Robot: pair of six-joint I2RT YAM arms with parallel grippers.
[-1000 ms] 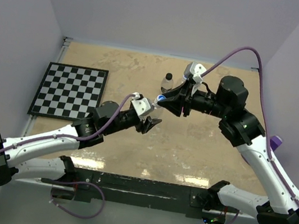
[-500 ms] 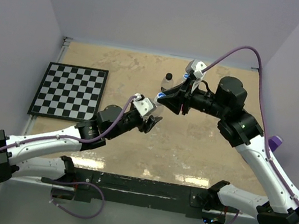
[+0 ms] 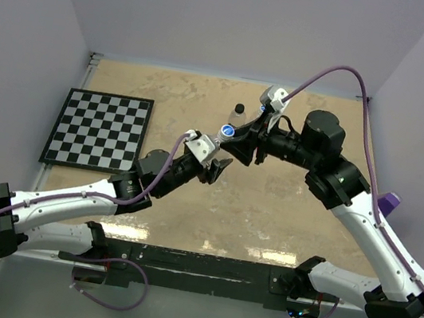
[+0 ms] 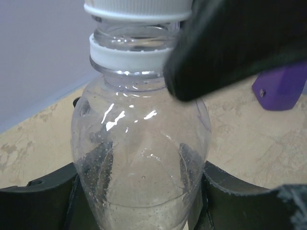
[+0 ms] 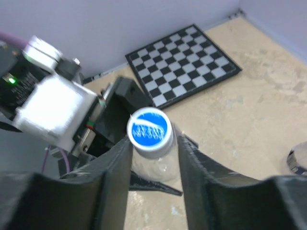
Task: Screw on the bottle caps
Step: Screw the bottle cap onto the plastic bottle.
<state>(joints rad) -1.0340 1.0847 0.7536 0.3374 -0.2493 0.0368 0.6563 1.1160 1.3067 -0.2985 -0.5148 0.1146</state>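
Observation:
My left gripper (image 3: 216, 167) is shut on a clear bottle (image 4: 141, 158) and holds it upright above the table; its black fingers (image 4: 38, 203) flank the bottle's body. A white-sided cap with a blue top (image 5: 149, 130) sits on the bottle's neck. My right gripper (image 5: 151, 140) reaches in from the side, with its fingers (image 5: 112, 177) opening on either side of this cap. In the top view the blue cap (image 3: 228, 130) shows at the right gripper (image 3: 232, 137). A second clear bottle (image 3: 237, 116) with a dark cap stands just behind.
A checkerboard (image 3: 100, 129) lies on the left of the table and also shows in the right wrist view (image 5: 184, 62). A purple object (image 3: 392, 202) sits at the right edge. A round pale thing (image 5: 298, 160) is cut off at the right wrist view's edge.
My left gripper has barely moved with the bottle. My right gripper has shifted slightly left and away with the blue cap and turned at the wrist. The cap's top now shows more fully.

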